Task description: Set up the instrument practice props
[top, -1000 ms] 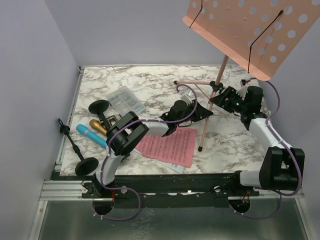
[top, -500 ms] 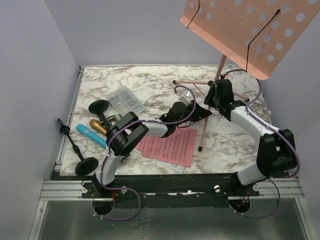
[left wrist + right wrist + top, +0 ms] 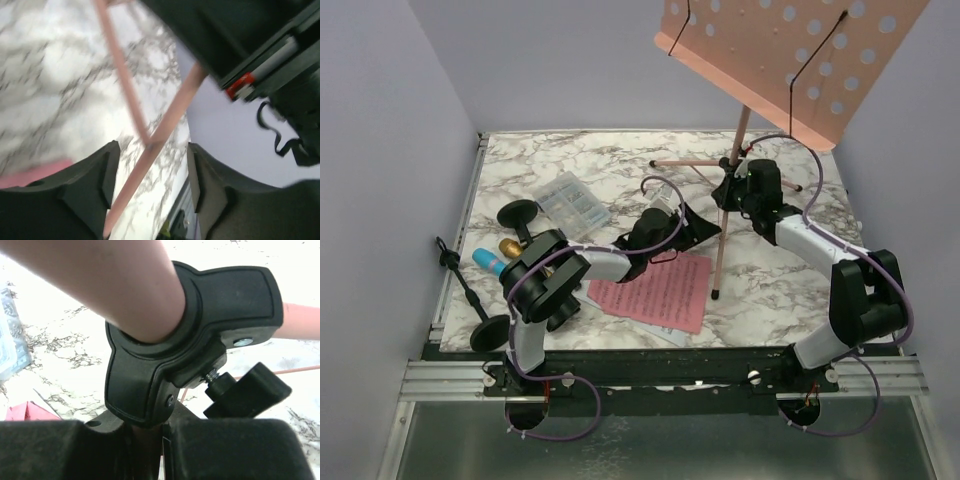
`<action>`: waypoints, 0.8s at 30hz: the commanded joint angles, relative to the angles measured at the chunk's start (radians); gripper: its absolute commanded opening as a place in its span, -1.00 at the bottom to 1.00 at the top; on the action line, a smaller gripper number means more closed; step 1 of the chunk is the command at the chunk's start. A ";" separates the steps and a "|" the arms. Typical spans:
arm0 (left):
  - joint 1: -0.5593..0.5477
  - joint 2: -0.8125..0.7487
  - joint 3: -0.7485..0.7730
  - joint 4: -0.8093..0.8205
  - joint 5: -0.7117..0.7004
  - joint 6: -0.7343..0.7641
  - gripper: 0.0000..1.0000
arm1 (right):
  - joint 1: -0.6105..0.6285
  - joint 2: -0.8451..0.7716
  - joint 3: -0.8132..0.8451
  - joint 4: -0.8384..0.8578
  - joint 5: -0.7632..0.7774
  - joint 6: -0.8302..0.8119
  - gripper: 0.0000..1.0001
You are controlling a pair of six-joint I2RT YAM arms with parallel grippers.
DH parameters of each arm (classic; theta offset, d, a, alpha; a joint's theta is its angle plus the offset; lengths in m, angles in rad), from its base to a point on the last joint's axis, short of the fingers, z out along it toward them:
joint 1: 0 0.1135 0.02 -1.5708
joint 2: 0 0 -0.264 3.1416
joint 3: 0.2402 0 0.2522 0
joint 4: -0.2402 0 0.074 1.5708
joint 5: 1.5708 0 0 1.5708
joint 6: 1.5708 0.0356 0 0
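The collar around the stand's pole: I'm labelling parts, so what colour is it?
The collar is black, the pole pink; the right wrist view shows it best.

pale lilac walls (image 3: 380, 150) enclose a marble-patterned tabletop (image 3: 610, 160) with an aluminium rail (image 3: 440, 378) in front.

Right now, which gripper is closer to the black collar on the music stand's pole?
Right. The right gripper sits right at the black collar, fingers nearly against it. The left gripper is farther down, its open fingers straddling one pink leg.
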 commanded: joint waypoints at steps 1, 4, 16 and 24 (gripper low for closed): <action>0.000 -0.105 -0.133 -0.232 0.073 0.027 0.48 | -0.030 -0.004 -0.120 0.048 -0.147 -0.292 -1.00; 0.011 -0.199 -0.158 -0.286 0.073 0.062 0.63 | -0.031 0.003 -0.103 0.010 -0.153 -0.311 -0.99; 0.107 -0.513 -0.343 -0.445 0.024 0.197 0.69 | -0.032 0.007 -0.114 -0.036 -0.490 -0.456 -1.00; 0.110 -0.627 -0.387 -0.476 -0.044 0.261 0.65 | -0.031 0.014 -0.092 -0.216 -0.643 -0.594 -0.99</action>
